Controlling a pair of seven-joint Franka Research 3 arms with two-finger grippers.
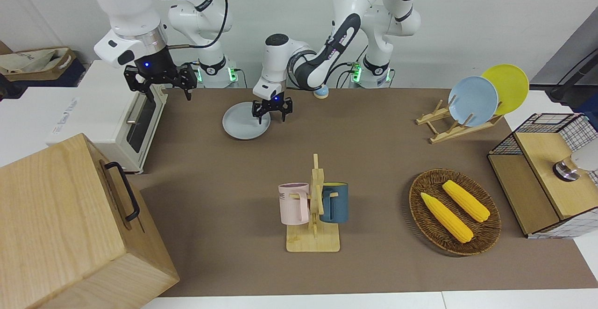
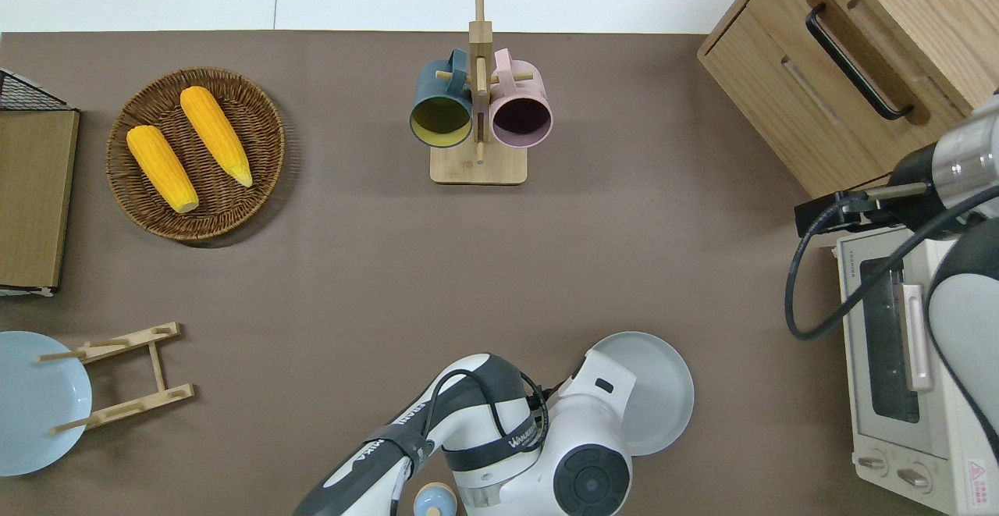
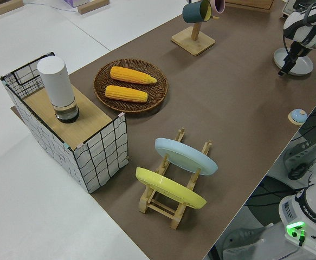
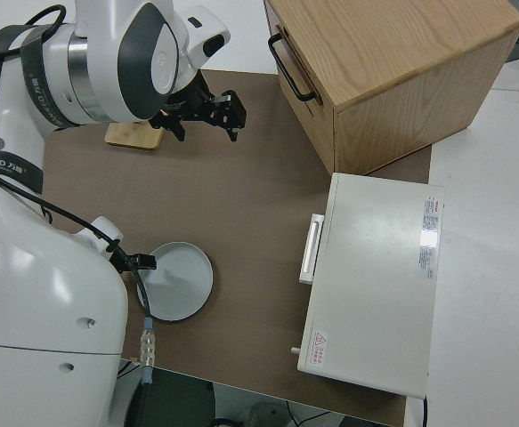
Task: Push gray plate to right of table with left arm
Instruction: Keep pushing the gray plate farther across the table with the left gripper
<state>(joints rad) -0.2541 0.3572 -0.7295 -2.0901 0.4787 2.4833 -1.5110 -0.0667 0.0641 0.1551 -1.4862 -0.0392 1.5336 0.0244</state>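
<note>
- From the front I see my left pincer [image 1: 272,111] low at the edge of the small round pale bluish-gray plate [image 1: 242,123], on the plate's side toward the left arm's end of the desk; its fingers stand wide apart, gripping nothing.
- Overhead, the white wrist hides that pincer, yet the matte plate [image 2: 659,391] shows its low raised rim and most of its round outline.
- The plate lies flat on the brown-matted desk [image 1: 373,159], nearer to the robots than the wooden mug stand [image 1: 314,215], toward the right arm's end, near the white toaster oven [image 1: 112,112].
- The right side view shows the plate [image 4: 179,280] apart from the boxy oven [image 4: 375,285], a strip of bare mat between them.
- The right pincer [image 1: 161,81] is parked, its fingers spread wide.
</note>
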